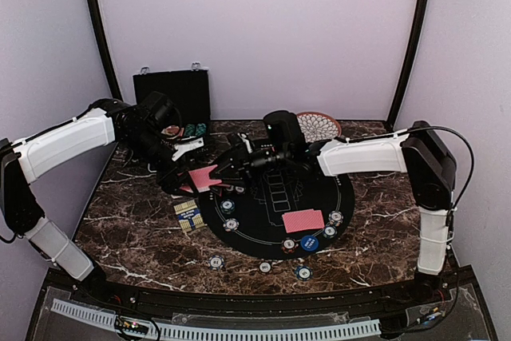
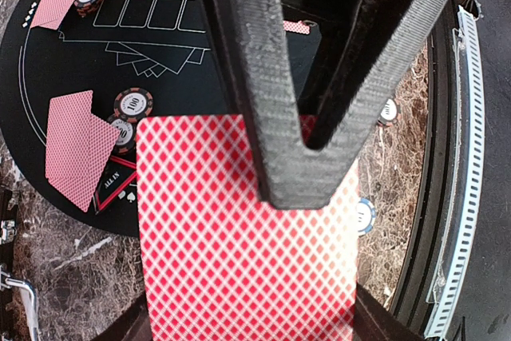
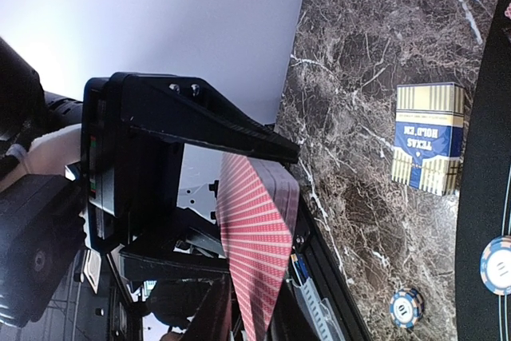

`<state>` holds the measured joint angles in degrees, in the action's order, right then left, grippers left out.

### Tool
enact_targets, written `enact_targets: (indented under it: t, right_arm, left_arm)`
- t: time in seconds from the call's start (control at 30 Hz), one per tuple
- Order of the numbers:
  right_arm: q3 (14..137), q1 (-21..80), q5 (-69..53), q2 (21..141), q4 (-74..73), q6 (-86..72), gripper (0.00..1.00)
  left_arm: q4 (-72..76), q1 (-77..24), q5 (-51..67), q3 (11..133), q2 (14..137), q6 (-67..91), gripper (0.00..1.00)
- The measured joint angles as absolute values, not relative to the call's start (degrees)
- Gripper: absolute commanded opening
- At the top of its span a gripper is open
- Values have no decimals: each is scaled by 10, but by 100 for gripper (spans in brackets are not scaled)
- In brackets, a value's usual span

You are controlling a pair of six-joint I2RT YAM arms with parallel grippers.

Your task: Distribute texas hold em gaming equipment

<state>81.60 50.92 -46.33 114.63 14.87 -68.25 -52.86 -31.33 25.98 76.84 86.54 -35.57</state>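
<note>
My left gripper (image 2: 297, 189) clamped on the red-backed cards (image 2: 239, 261)

My left fingers pinch one end of the cards, holding them off the table above the left edge of the black mat (image 1: 275, 197). My right gripper (image 3: 257, 213) has a finger either side of the same cards (I cannot tell if it is pinching them). A second pile (image 1: 303, 220) lies on the mat among the chips (image 1: 231, 224), and the card box (image 1: 188, 215) lies beside the mat.
</note>
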Motion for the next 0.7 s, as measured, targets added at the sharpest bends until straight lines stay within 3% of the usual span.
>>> enact_targets:
  t: [0.13, 0.7]
  right_arm:
    - [816, 509, -463, 1146, 141, -677, 0]
    - [813, 441, -423, 1040, -75, -534, 0]
  left_arm:
    - [-528, -313, 260, 768, 865, -356, 0]
    - [-529, -313, 254, 764, 862, -356, 0]
